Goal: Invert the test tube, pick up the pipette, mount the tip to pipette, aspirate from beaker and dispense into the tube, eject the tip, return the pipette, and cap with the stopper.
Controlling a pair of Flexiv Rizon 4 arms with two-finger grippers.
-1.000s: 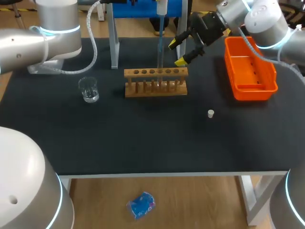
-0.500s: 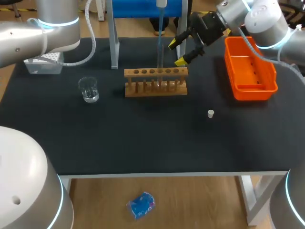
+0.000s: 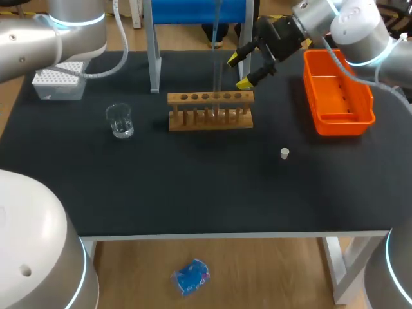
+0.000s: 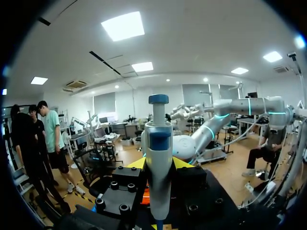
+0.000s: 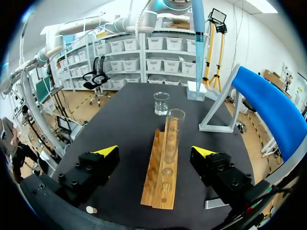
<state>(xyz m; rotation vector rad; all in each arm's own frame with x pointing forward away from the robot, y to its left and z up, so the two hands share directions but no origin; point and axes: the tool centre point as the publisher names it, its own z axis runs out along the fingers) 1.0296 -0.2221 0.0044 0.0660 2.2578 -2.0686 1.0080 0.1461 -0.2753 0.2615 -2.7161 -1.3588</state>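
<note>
- Our left arm (image 3: 45, 32), at 10 o'clock from the rack, has swung up and back over the last second. This uncovers the white tip box (image 3: 58, 82) it was hiding.
- The beaker (image 3: 120, 120) sits at 9 o'clock from the rack, unmoved.
- Our left gripper (image 4: 159, 164) clamps the pipette (image 4: 158, 139) from both sides. The pipette's body has climbed out of the head view, leaving only the thin blue tip (image 3: 215, 45) hanging at 12 o'clock over the wooden rack (image 3: 210, 111).
- The test tube (image 5: 172, 132) stands upright in the rack. The tip looks clear of its mouth, so we judge dispensing done and ejecting the tip next.
- Our right gripper (image 3: 239, 71) has not moved. It waits at 1 o'clock, fingers spread, holding nothing.
- The stopper (image 3: 284, 153) lies at 4 o'clock, not yet used, and the orange bin (image 3: 347, 120) is at 3 o'clock.
</note>
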